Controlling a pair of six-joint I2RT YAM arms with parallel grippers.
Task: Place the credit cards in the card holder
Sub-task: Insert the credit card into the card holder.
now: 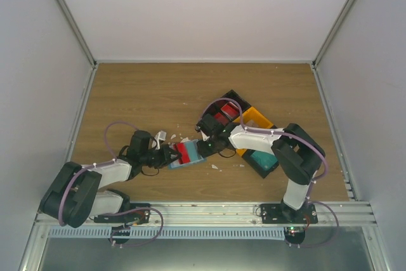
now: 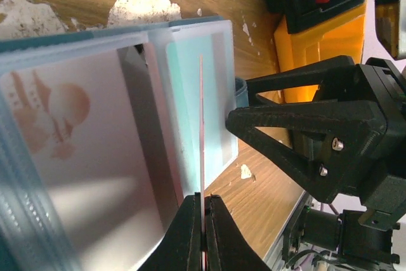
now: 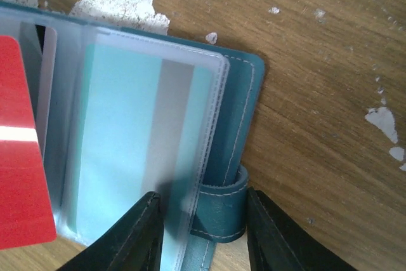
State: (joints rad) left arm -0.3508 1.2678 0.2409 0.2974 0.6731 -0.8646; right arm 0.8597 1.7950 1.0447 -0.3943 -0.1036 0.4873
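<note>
Left end effector (image 2: 203,200) pinches thin red plastic credit card (image 2: 202,125) edgewise for slotting; right end effector (image 3: 202,202), half-open, straddles teal folding card holder (image 3: 238,112), probably steadying it.

Plain white walls (image 1: 209,11) enclose a wood-grain tabletop (image 1: 158,93) edged by metal rails (image 1: 209,211).

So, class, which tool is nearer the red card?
Left. The left tool is clamped on the red card at its edge. The right tool straddles the holder at its far edge, beside the card and clear of it.
</note>
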